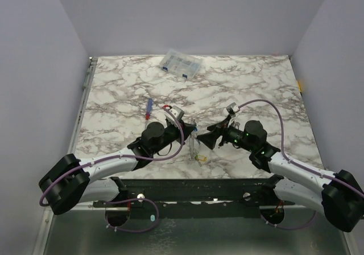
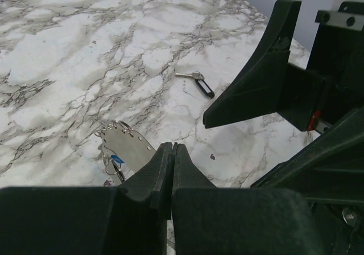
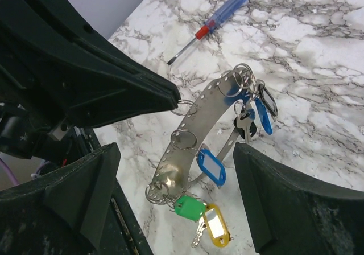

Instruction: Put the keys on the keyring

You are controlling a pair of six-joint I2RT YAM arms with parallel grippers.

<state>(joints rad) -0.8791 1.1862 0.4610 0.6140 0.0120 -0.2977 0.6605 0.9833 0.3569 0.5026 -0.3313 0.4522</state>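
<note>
Close to the table's near edge, about midway along it, the left gripper had its fingers pressed together on the keyring. It pinched the grey perforated band at its upper side and held the hoop upright above the marble. The right gripper faced it from the right with its jaws spread wide. One finger stood on each side of the hoop, and neither touched it.

The keys hung from small split rings threaded through the band. A green tag and a yellow tag were lowest. A blue tag hung just above them, and another blue tag and a black one were clustered at the hoop's far end.

Beyond the right gripper's fingers in the left wrist view, a black-tagged key lay flat and alone on the marble, well apart from the hoop. Further back, left of centre, lay the red-and-blue screwdriver. A clear plastic box sat at the far edge.
</note>
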